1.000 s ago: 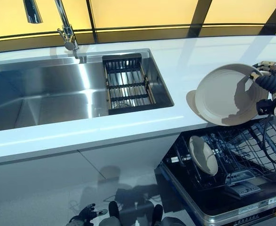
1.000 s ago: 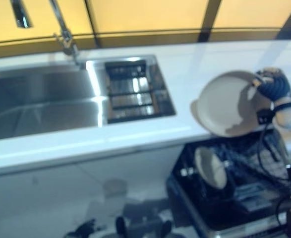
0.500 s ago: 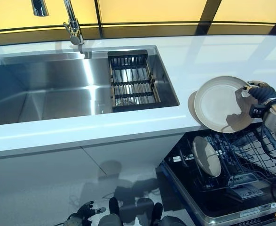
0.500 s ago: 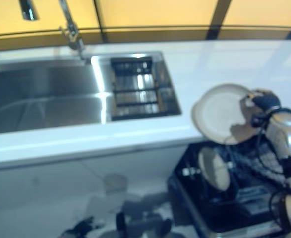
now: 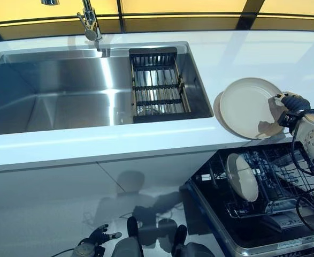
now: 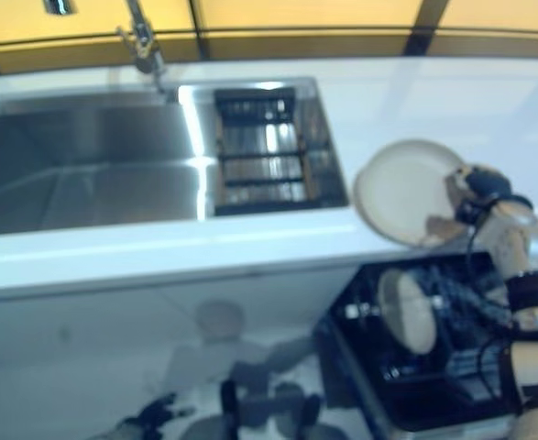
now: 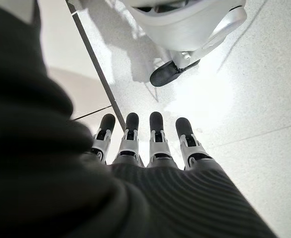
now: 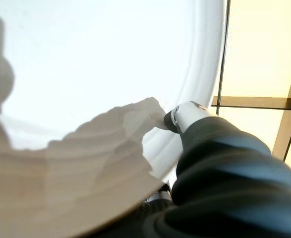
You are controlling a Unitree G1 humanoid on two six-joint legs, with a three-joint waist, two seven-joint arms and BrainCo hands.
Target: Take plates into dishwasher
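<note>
My right hand [image 5: 292, 103] grips a round cream plate [image 5: 247, 107] by its right rim and holds it tilted over the white counter's [image 5: 146, 140] front right corner. In the right wrist view the plate [image 8: 86, 74] fills the picture, with my thumb [image 8: 186, 115] pressed on its rim. Below it the open dishwasher's lower rack [image 5: 277, 174] is pulled out, and a second cream plate [image 5: 242, 176] stands on edge in it. My left hand [image 5: 95, 242] hangs low near the floor, its fingers [image 7: 155, 139] straight and empty.
A steel sink [image 5: 55, 101] is set in the counter, with a dark drain rack [image 5: 157, 88] in its right end and a faucet [image 5: 90, 22] behind it. White cabinet fronts [image 5: 66, 198] run below. The dishwasher door [image 5: 263, 241] lies open at the lower right.
The whole view has shifted as the camera moved. The plate in my right hand has come lower and lies flatter, close over the counter's corner above the rack.
</note>
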